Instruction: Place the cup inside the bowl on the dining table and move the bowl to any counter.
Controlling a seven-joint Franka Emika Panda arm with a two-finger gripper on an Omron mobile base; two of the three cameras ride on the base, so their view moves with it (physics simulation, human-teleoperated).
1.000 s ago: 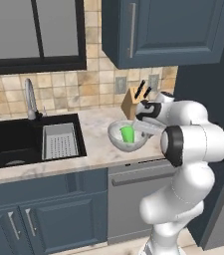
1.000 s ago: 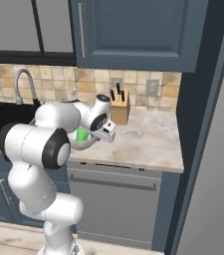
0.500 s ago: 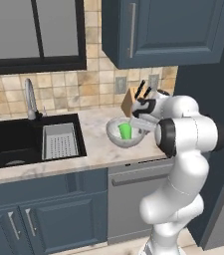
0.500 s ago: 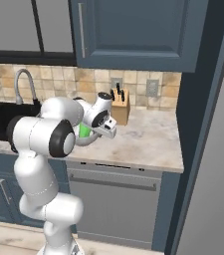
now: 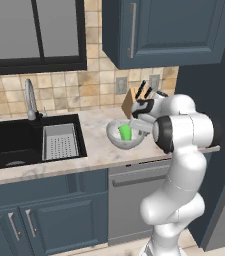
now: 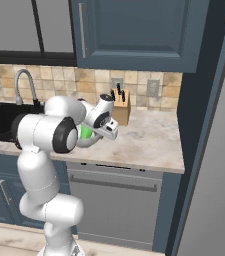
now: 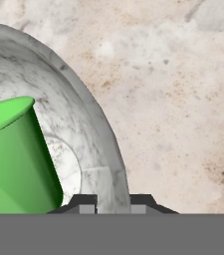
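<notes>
Two task things sit together: the green cup (image 5: 125, 132) stands inside the grey-white bowl (image 5: 115, 140), leaning a little toward the bowl's wall. The bowl is over the beige marbled surface (image 5: 94, 150) that tops dark blue cabinets, just right of the black sink (image 5: 14, 142) and its grey drain tray (image 5: 60, 142). From the base views I cannot tell whether the bowl rests on the stone or is lifted a little off it.

The gripper (image 5: 145, 125) reaches the bowl's right rim. In the hand view the two dark fingertips (image 7: 83, 203) stand on either side of the bowl's wall (image 7: 108, 164), one inside and one outside, so the jaws are clenched on the rim of the bowl. The cup (image 7: 14, 159) shows there as well, tilted, its mouth turned up and away, with bare stone (image 7: 183, 99) beyond the rim.

Farther back, close behind the gripper, a wooden knife block (image 5: 131, 102) with black handles stands against the tan tiled backsplash (image 5: 74, 85). A curved steel faucet (image 5: 30, 97) rises behind the sink. In the right base view the white arm covers most of the bowl, and a patch of green cup (image 6: 86, 132) shows beside the wrist.
</notes>
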